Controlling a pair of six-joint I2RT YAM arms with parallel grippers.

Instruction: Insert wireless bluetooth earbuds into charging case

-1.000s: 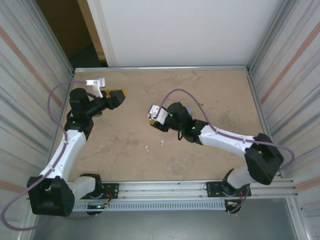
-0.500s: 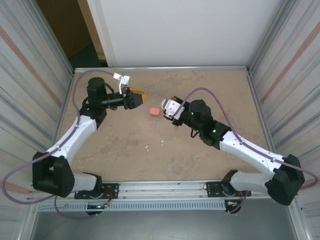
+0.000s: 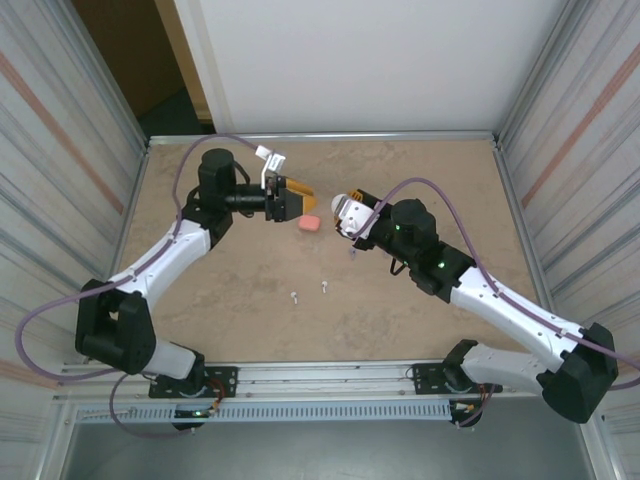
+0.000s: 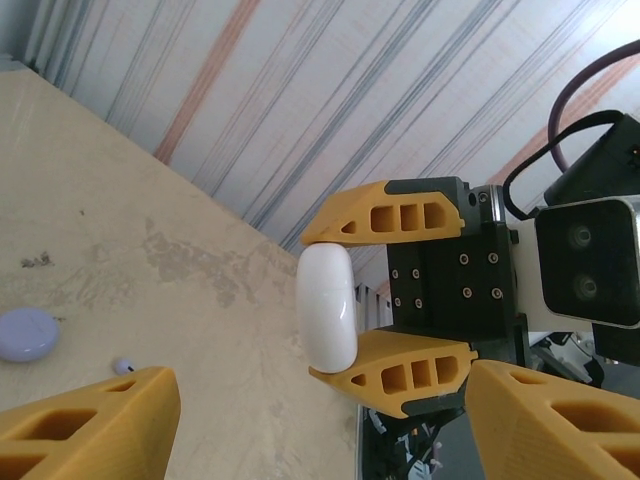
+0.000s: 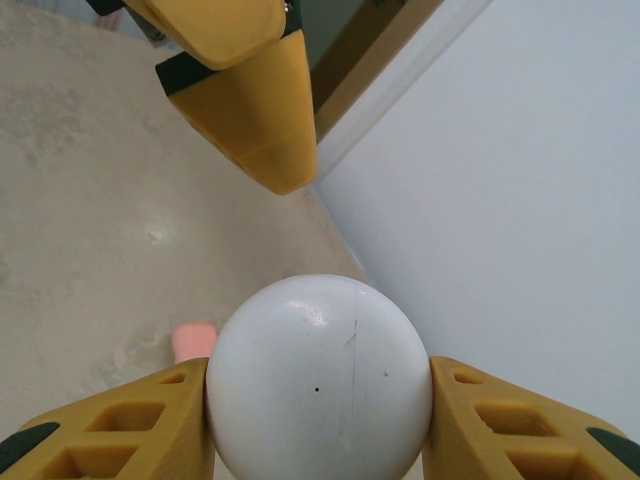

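A glossy, smooth white plastic oval case (image 5: 320, 385), faintly scratched, sat between the matt orange-yellow moulded plastic fingers (image 5: 110, 425) of the right gripper (image 3: 344, 212). Beneath lay a matt, mottled beige tabletop (image 3: 400, 320), speckled like stone. Pale walls (image 3: 50, 150) with grey and pink stripes flanked the frame's sides. A bare aluminium rail (image 3: 330, 372) crossed the bottom. A satin pink plastic case (image 3: 309, 223) rested mid-frame.

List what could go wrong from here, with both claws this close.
1. The right claw pinches the smooth, rounded white case by its sides; a nudge from the open left claw might pop it loose.
2. The two claws' fingers nearly meet and could collide.
3. A dropped case might hit the pink case lying nearby.
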